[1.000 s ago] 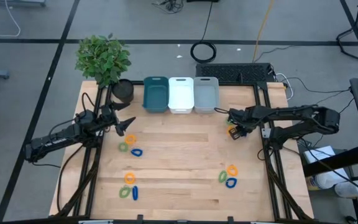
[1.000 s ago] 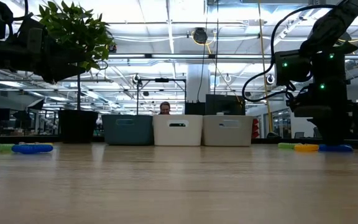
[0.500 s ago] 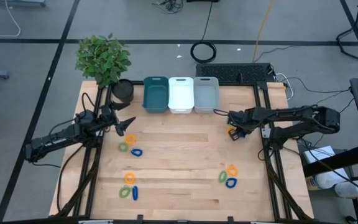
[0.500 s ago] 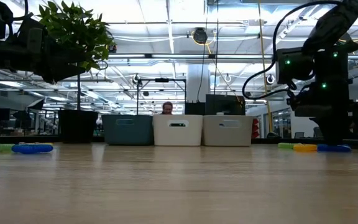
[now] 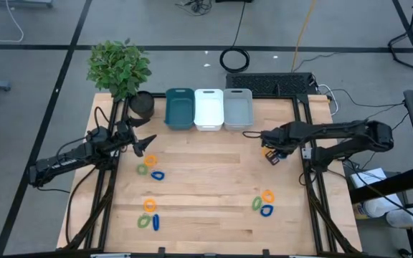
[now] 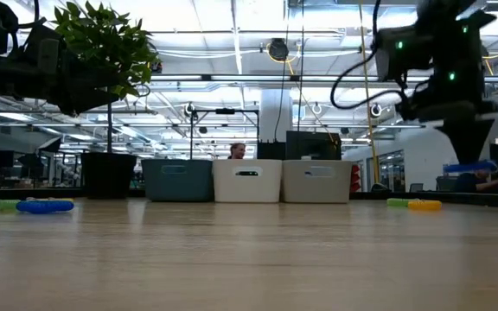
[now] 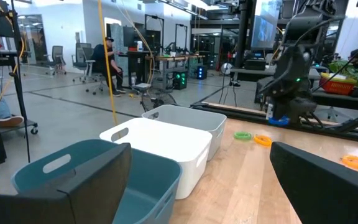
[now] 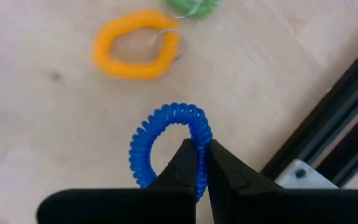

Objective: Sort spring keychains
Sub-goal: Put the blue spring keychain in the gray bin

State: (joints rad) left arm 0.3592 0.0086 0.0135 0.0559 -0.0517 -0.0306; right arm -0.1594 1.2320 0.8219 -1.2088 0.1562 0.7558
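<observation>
1. Pinching the blue coiled plastic keychain [image 8: 169,146], my right gripper [image 8: 199,163] hangs above the table's right side.
2. From it, the teal plastic bin [image 5: 179,109] lies toward ten o'clock, past two pale bins.
3. My left gripper [image 5: 143,144], spread and empty, waits nearer that bin.

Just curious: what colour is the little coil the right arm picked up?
Blue; the coil in the right end effector shows best in the right wrist view.

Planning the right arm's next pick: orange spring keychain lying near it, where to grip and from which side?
Grip one arc of the orange spring keychain, one finger inside the loop, one outside, coming straight down. It lies flat on the table, so only the thin coil offers a hold. The right gripper holds the blue spring keychain that way.
</observation>
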